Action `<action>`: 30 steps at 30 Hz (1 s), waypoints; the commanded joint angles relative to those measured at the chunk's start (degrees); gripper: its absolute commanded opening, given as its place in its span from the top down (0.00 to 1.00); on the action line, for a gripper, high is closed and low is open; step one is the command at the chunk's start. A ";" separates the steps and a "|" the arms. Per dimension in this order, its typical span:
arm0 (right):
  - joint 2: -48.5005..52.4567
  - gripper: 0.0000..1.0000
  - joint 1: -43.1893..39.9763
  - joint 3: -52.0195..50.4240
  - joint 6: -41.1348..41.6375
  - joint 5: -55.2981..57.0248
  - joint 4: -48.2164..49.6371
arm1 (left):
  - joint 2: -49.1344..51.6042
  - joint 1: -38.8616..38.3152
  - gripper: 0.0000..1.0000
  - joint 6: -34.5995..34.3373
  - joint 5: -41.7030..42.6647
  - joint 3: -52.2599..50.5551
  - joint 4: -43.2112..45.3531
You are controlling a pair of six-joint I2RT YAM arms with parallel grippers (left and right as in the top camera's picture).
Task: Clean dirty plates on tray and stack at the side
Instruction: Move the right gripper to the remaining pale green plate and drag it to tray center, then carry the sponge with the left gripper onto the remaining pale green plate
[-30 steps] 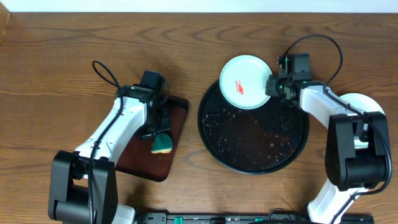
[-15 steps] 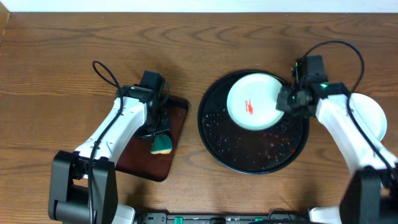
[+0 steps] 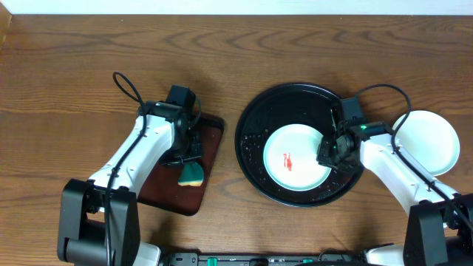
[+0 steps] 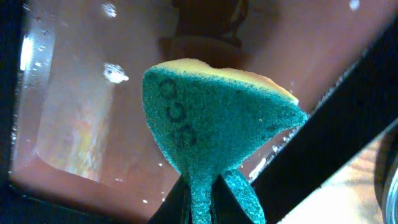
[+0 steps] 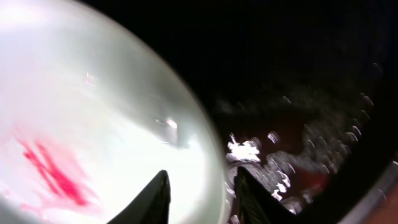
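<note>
A pale mint-white plate point(image 3: 292, 155) with a red smear at its centre lies low in the black round tray point(image 3: 295, 87), toward the front. My right gripper point(image 3: 330, 154) is opening at its right rim. In the right wrist view one finger is over the plate point(image 5: 93, 112) and the other outside the rim, over the wet tray floor point(image 5: 280, 74), with the gripper point(image 5: 202, 186) astride the rim. A clean white plate point(image 3: 432, 140) rests on the wood to the right of the tray. My left gripper point(image 3: 191, 157) is shut on a green-and-yellow sponge point(image 4: 211, 118).
The small rectangular maroon tray point(image 3: 214, 133) lies left of the black tray, under the sponge point(image 3: 194, 174) and the left gripper point(image 4: 202, 199); its wet surface point(image 4: 81, 93) shows in the left wrist view. Water drops cover the black tray floor.
My right gripper carried the smeared plate from the tray's far rim toward me and set it lower in the tray. The plate on the right became visible. The left arm stayed still.
</note>
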 commanded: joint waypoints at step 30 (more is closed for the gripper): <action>10.45 0.99 -3.56 2.62 -20.31 -2.23 4.57 | -10.05 -7.41 0.92 -3.72 1.07 1.01 5.75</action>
